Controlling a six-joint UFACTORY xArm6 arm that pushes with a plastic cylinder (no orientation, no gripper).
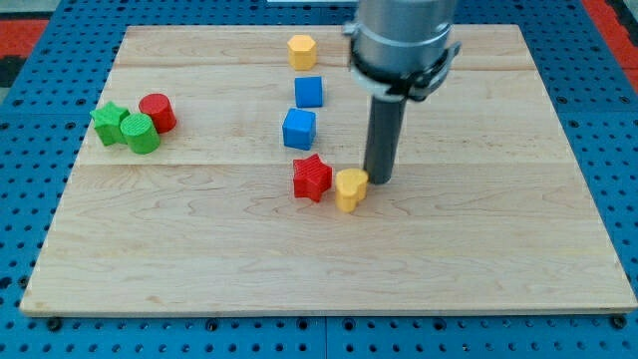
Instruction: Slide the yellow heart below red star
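The yellow heart [350,188] lies near the board's middle, just off the right side of the red star [312,179]. The heart sits slightly lower than the star. My tip [379,179] is on the board right against the heart's upper right edge. The dark rod rises from it to the grey arm body at the view's top.
Two blue cubes [299,130] [309,92] and a yellow hexagon [301,51] stand in a column above the star. A green star [109,123], green cylinder [141,134] and red cylinder [158,113] cluster at the view's left. The wooden board [498,259] lies on a blue pegboard.
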